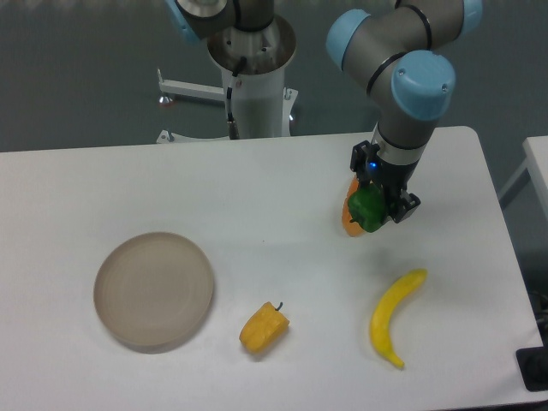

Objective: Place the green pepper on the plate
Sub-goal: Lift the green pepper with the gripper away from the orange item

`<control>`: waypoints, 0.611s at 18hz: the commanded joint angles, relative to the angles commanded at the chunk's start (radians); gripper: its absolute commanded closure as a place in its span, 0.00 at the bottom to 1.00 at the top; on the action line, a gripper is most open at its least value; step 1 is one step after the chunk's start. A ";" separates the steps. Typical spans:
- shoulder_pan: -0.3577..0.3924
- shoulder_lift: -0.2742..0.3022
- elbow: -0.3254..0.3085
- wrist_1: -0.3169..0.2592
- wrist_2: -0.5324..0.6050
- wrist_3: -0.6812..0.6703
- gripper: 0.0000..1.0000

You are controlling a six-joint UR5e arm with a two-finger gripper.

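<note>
The green pepper [368, 208] is small, glossy and dark green, and sits between the fingers of my gripper [374, 210] at the right of the table. The gripper is shut on it from above and partly hides it. It hangs above the table, though I cannot tell how far. The plate [154, 289], a round beige-grey dish with a raised rim, lies on the left front of the table, far from the gripper.
An orange object [348, 217] lies right behind and left of the held pepper. A yellow-orange pepper [264, 328] with a dark stem lies front centre. A banana [394, 317] lies front right. The robot's base [254, 77] stands at the back.
</note>
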 joint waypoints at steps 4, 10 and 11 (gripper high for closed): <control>-0.006 -0.002 0.012 -0.003 -0.001 -0.005 0.75; -0.090 -0.003 0.006 -0.012 -0.009 -0.067 0.75; -0.118 0.001 0.006 -0.011 -0.011 -0.099 0.75</control>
